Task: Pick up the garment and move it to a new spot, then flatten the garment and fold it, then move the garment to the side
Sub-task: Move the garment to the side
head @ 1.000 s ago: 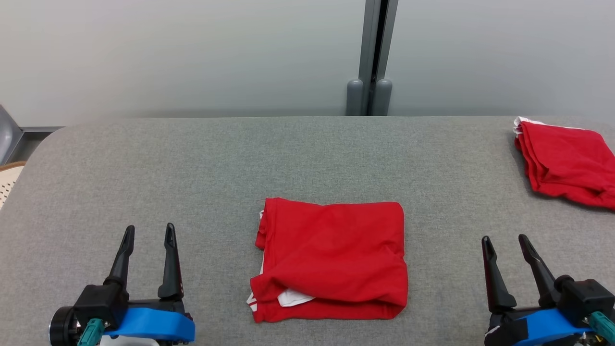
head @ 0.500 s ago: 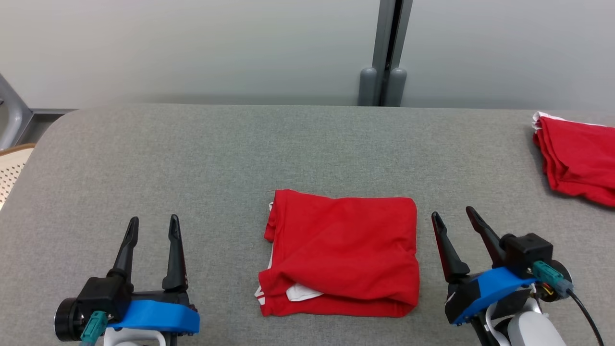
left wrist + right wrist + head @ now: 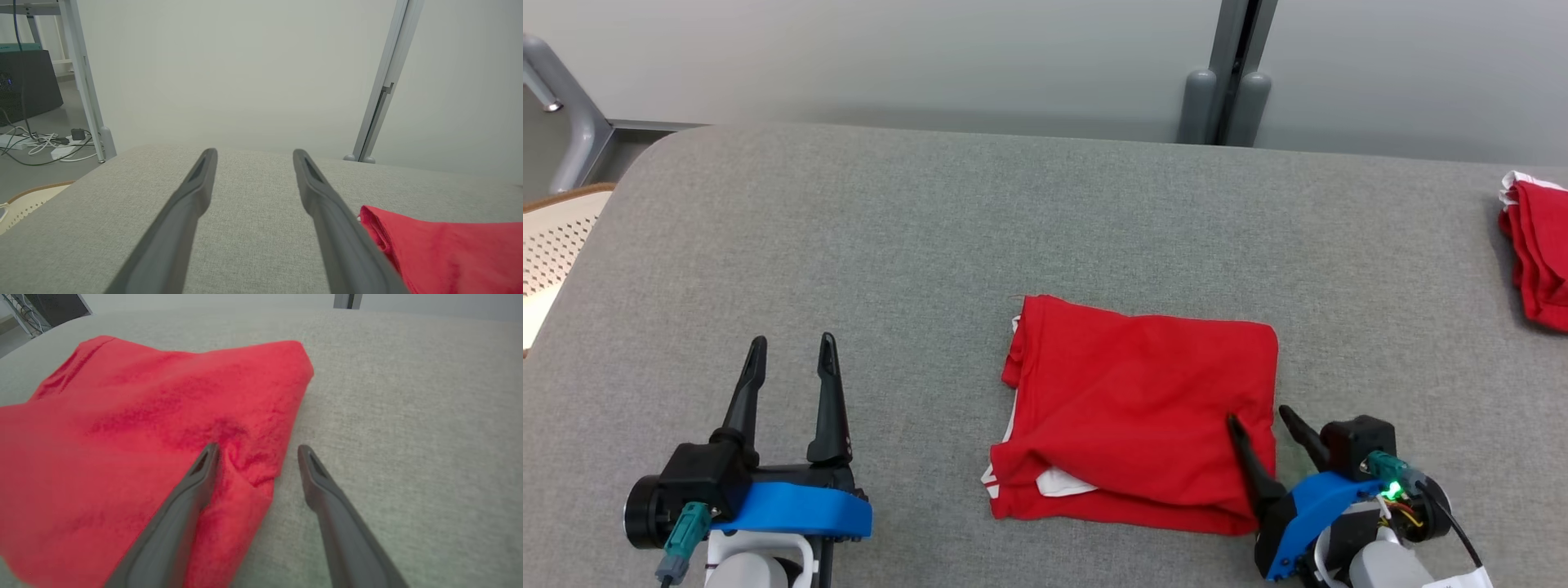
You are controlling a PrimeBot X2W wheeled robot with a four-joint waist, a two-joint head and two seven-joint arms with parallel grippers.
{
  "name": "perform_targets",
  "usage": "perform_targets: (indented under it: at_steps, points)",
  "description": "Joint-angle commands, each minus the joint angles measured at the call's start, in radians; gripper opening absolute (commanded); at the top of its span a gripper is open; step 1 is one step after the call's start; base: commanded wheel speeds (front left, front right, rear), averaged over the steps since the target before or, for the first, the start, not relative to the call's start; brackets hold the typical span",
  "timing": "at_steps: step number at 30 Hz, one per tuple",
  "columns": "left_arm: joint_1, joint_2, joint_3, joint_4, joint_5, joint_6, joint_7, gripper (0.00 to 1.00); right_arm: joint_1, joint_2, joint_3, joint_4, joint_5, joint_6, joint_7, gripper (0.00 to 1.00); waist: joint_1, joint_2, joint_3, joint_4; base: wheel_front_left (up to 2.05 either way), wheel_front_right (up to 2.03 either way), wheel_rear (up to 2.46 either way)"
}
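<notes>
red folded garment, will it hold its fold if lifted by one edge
Probably floppy: the red garment puckers against a finger of the right gripper. Its loosely stacked layers, white trim peeking out, would likely sag open.

A grey fabric-covered tabletop (image 3: 890,212) with a rounded far-left corner stands before pale, frosted wall panels (image 3: 890,49). A grey vertical post (image 3: 1227,41) joins two panels and ends in two rounded feet (image 3: 1197,106). At far left are a curved grey metal tube (image 3: 568,122) and a cream perforated object (image 3: 556,245) with a brown rim. The left wrist view adds grey floor (image 3: 24,175), loose cables (image 3: 45,141) and a dark cabinet (image 3: 24,81). Light is even and diffuse.
</notes>
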Motion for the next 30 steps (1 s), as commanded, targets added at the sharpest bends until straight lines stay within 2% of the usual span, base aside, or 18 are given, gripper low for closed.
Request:
perform_targets:
  at_steps: [1,7,8,9,10,11,20,30]
  points:
    - [-0.014,-0.001,0.001,0.002,0.004,-0.004,-0.002,1.0,-0.018,-0.002,0.011,0.035,0.011,0.0,-0.008,1.0,-0.0001,0.0,0.008,0.007,0.0,0.0,0.0]
    - [-0.025,-0.006,0.01,0.001,0.006,-0.004,-0.002,1.0,-0.021,-0.001,0.076,0.115,0.053,0.0,-0.03,1.0,-0.0001,0.0,0.023,0.004,0.0,0.0,0.0]
    - [-0.026,-0.006,0.011,0.0,0.005,-0.003,-0.002,1.0,-0.025,-0.001,0.084,0.121,0.06,0.0,-0.034,0.44,-0.0001,0.0,0.026,0.002,0.0,0.0,0.0]
    - [-0.027,-0.007,0.011,0.001,0.005,-0.004,-0.002,1.0,-0.03,0.0,0.091,0.126,0.07,0.0,-0.042,0.08,-0.0001,0.0,0.027,-0.001,0.0,0.0,0.0]
    - [-0.027,-0.007,0.011,0.001,0.005,-0.004,-0.002,1.0,-0.03,0.0,0.091,0.126,0.07,0.0,-0.042,0.08,-0.0001,0.0,0.027,-0.001,0.0,0.0,0.0]
    - [-0.027,-0.008,0.013,0.003,0.005,-0.004,-0.002,1.0,-0.042,-0.001,0.096,0.133,0.073,0.0,-0.062,0.0,-0.0001,0.0,0.032,-0.007,0.0,0.0,0.0]
    - [-0.044,-0.011,0.017,-0.009,0.007,-0.006,-0.002,1.0,-0.121,-0.025,0.03,0.134,0.017,0.0,-0.117,0.0,-0.0001,0.0,0.055,-0.059,0.0,0.0,0.0]
    - [-0.091,-0.013,0.019,-0.045,0.011,-0.008,-0.002,1.0,-0.192,-0.166,-0.055,0.073,0.009,0.0,-0.111,0.0,-0.0001,0.0,0.142,-0.168,0.0,0.0,0.0]
